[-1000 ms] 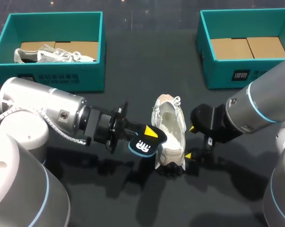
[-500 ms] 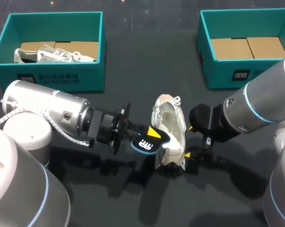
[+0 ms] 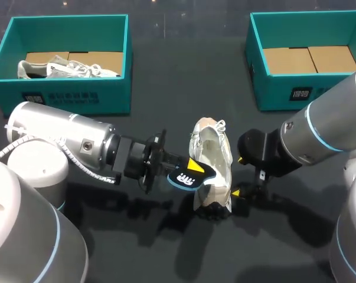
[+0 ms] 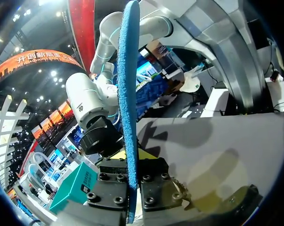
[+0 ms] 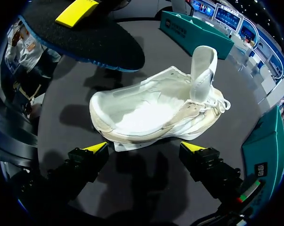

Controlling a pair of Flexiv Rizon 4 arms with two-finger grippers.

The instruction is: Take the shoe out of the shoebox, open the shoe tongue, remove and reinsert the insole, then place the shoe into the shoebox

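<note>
Shoe: white mesh sneaker (image 3: 213, 168) lies on the dark bench (image 3: 183, 94) between the arms, tongue raised, outside the empty teal cardboard shoebox (image 3: 284, 88).
Left end effector (image 3: 192, 170): clenched on the black, blue-edged foam insole (image 3: 179, 178), at the shoe's opening.
Right end effector (image 3: 237, 175): released, fingers spread beside the sole, apart from it.
Risk: the shoe is unrestrained, so pushing the insole in may skid it or buckle the foam.
</note>
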